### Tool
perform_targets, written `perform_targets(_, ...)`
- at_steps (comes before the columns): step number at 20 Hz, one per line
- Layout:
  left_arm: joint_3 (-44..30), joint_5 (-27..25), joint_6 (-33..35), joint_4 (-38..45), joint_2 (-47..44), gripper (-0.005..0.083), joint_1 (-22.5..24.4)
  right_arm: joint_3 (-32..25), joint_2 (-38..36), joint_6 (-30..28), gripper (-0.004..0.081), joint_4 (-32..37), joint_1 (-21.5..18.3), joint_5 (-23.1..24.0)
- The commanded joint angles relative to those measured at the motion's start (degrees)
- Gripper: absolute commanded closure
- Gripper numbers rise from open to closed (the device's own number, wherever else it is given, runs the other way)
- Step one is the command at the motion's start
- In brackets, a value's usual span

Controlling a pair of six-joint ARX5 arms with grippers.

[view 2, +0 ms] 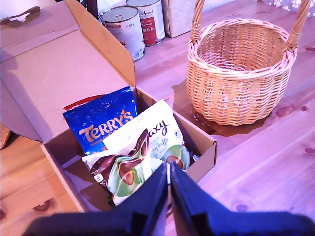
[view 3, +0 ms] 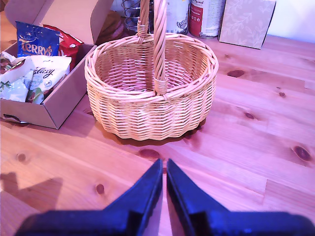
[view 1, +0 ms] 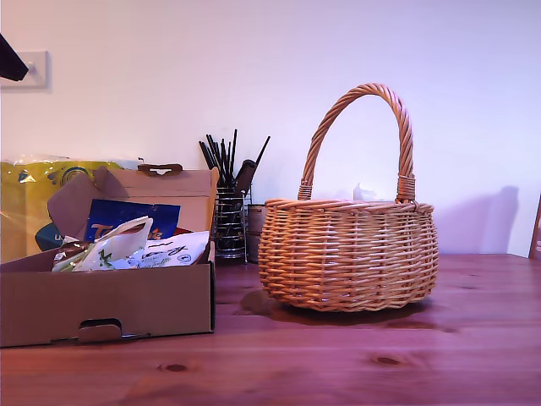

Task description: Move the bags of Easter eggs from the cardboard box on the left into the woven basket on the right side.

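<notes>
The cardboard box (view 1: 101, 304) stands open at the exterior view's left, its flap lid (view 2: 54, 73) up. Several bags of Easter eggs lie in it: a blue Terry's bag (view 2: 106, 123), a white bag with script lettering (view 2: 155, 130), a white and green bag (view 2: 130, 172) and a red bag (view 3: 66, 46) behind. The woven basket (view 1: 347, 254) stands beside the box and looks empty (view 3: 142, 69). My first gripper (view 2: 170, 168) hovers shut over the box's front, above the white and green bag. My second gripper (view 3: 164, 166) is shut above the bare table in front of the basket.
A wire holder of black utensils (view 1: 228, 216) stands behind the gap between box and basket. Tins (view 2: 125, 24) and a patterned box (view 3: 246, 22) stand at the back. A yellow pack (view 1: 34, 203) is behind the carton. A dark shape (view 1: 10, 59) enters the exterior view's upper left.
</notes>
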Motion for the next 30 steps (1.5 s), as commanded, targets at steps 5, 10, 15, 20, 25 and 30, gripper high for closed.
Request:
perform_targets(5, -0.63, 0.07, -0.26, 0.20, 0.26, 0.0792, 0.11, 0.74, -0.37, 0.04, 0.0782, 0.13, 0.26, -0.22)
perform_targets(10, -0.63, 0.07, -0.26, 0.20, 0.26, 0.0792, 0.11, 0.74, -0.20, 0.04, 0.0782, 1.01, 0.26, -0.35)
perform_targets(15, -0.63, 0.15, -0.26, 0.52, 0.26, 0.0792, 0.11, 0.74, 3.63, 0.07, 0.0782, 9.55, 0.26, -0.17)
perform_targets(20, -0.63, 0.07, 0.24, 10.71, 2.89, 0.0792, 0.13, 0.74, 7.74, 3.98, 0.0782, 14.69, 0.26, -0.68)
perform_targets(25, -0.33, 2.99, 9.55, 15.93, 11.80, 0.0792, 0.22, 0.74, 11.74, 6.16, 0.0782, 15.50, 0.26, -1.64)
perform_targets(30, 1.66, 5.86, 24.68, 15.47, 21.92, 0.0326, 1.81, 0.74, 13.79, 7.61, 0.0782, 15.65, 0.26, -9.07)
